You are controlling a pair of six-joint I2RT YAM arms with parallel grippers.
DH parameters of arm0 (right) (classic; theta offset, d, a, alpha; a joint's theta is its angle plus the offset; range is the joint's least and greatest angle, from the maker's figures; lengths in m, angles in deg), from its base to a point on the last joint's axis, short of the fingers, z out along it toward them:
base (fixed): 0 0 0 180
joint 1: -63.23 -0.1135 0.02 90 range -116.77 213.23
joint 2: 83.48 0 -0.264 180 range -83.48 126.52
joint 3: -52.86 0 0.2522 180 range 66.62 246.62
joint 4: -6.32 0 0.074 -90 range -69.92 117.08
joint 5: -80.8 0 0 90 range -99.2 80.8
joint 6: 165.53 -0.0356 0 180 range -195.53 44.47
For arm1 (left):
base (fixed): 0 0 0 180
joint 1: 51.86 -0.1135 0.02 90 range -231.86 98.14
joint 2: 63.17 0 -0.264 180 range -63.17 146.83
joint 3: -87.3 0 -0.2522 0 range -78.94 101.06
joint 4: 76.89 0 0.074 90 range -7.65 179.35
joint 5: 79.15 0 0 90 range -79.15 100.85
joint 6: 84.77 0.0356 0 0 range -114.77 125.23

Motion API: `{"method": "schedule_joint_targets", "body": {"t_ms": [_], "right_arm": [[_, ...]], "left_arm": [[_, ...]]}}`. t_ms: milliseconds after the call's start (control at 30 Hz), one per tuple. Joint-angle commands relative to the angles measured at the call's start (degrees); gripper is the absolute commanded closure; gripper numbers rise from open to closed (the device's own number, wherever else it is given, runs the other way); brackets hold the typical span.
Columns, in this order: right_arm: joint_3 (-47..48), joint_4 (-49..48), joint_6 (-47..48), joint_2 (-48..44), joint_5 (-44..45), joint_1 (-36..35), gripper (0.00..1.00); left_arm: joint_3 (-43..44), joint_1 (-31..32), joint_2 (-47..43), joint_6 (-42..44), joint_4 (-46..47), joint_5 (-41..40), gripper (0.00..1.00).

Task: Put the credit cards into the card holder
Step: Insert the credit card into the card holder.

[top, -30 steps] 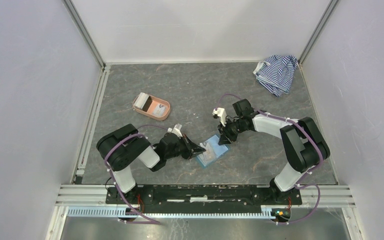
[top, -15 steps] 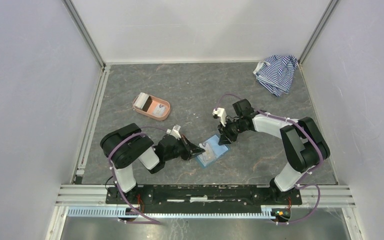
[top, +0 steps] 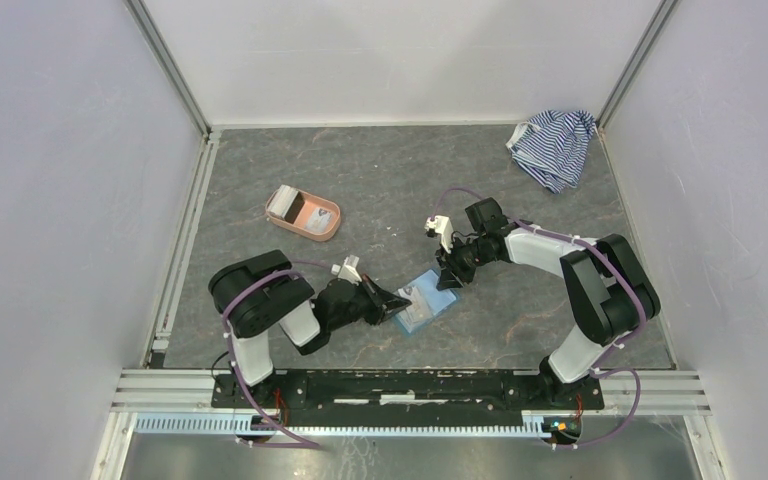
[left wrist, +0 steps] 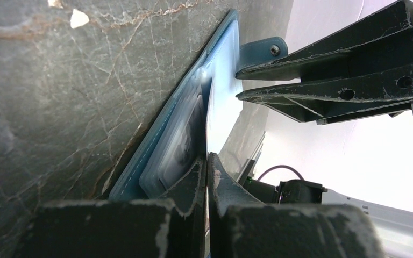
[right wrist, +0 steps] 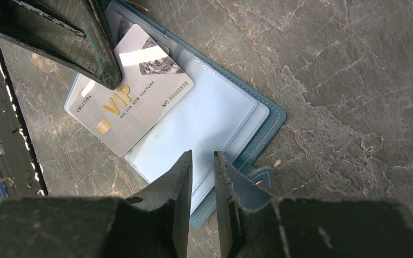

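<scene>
The left arm (top: 260,300) has stayed at the wallet (top: 440,298), which lies open on the tabletop (top: 520,190). In the left wrist view, the left pincer (left wrist: 207,161) is closed at the wallet's edge. The right wrist view shows it clamped on a card (right wrist: 134,102) lying across the wallet. The right pincer (right wrist: 201,158) is slightly apart above the wallet's tab end.

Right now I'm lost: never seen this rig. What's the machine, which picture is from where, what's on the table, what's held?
Two robot arms bolted at the near edge of the table, each ending in a two-finger hand. The wide picture is from a fixed camera above and behind them; each close-up from a wrist camera. On it lie an open teal card holder, a pink tray and a striped cloth. The left hand is shut, apparently pinching a grey VIP card that lies over the holder. The right hand is slightly open, tips down by the holder's snap tab, gripping nothing visible.
</scene>
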Motion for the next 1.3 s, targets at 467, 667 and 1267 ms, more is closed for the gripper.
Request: {"method": "schedule_joint_targets", "body": {"t_ms": [467, 667, 1267], "right_arm": [[1.94, 0.03, 0.79, -1.82, -0.76, -0.57, 0.73], [2.01, 0.1, 0.79, -1.8, -0.85, -0.67, 0.73], [2.07, 0.18, 0.88, -1.9, -0.94, -0.7, 0.73]], "left_arm": [[-1.29, 4.57, 4.25, -4.64, 5.08, -12.27, 0.98], [-1.94, 5.92, 6.63, -6.56, 8.07, -14.76, 0.98], [-0.55, 8.74, 5.72, -4.51, 1.17, -18.72, 0.98]]}}
